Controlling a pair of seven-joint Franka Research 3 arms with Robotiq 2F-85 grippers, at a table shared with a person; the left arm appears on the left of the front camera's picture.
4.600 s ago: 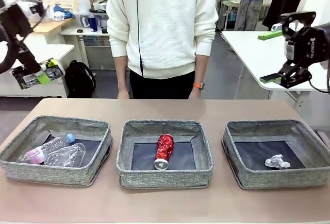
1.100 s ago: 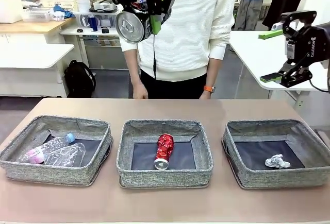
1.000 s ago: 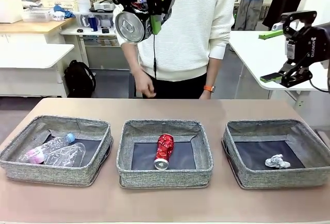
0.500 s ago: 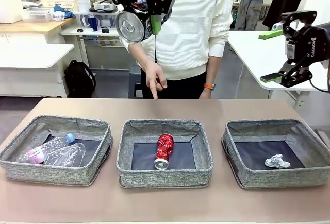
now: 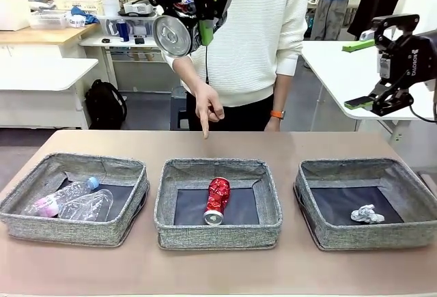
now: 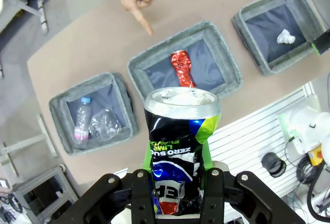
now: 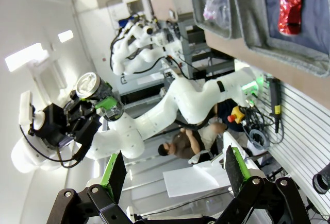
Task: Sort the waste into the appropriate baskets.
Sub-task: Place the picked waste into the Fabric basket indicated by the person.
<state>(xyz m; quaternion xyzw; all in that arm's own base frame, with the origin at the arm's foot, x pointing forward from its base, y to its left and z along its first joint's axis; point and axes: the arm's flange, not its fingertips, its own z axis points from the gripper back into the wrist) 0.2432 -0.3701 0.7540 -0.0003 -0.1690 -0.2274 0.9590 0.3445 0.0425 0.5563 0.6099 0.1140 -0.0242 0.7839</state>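
While the brown flat surface (image 5: pixel 287 143) carries three grey woven fabric baskets in a row, a person in a white knitted sweater (image 5: pixel 239 31) stands at its far side, one hand (image 5: pixel 208 109) pointing an index finger down toward the middle basket (image 5: pixel 217 203). That basket holds a crushed red can (image 5: pixel 218 200). The left basket (image 5: pixel 74 197) holds a clear bottle with blue cap (image 5: pixel 60 197) beside a clear plastic cup (image 5: pixel 87 207); the right basket (image 5: pixel 369 203) holds a crumpled white paper ball (image 5: pixel 367 214). The left end effector (image 6: pixel 178 175) hangs high above the middle basket, clamped on a crushed black can (image 6: pixel 178 152). The right end effector (image 7: pixel 172 175) stands apart, holding nothing, raised off to the right.
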